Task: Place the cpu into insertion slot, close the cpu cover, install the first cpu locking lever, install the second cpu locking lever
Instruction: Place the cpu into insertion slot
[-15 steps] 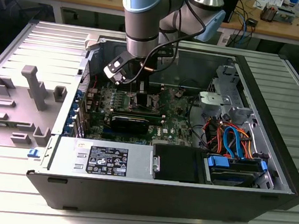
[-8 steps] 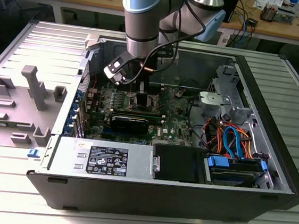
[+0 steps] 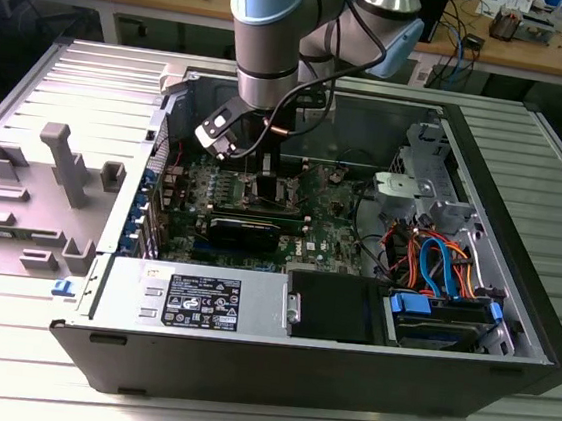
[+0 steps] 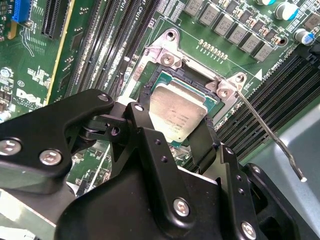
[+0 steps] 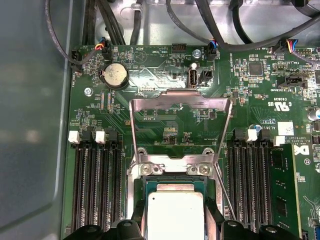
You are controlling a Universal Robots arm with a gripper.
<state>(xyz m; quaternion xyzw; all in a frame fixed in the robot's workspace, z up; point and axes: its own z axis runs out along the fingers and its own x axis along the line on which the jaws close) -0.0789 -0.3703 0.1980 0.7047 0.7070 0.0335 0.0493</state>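
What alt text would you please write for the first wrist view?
The black hand holds the silver cpu at the insertion slot on a green motherboard. Beyond it the cpu cover stands open, with memory slots on either side.

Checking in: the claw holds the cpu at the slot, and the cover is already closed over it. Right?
Not quite. The cover is not closed. It stands swung up and open behind the slot, as the first wrist view shows. The rest holds: the claw holds the cpu at the slot.
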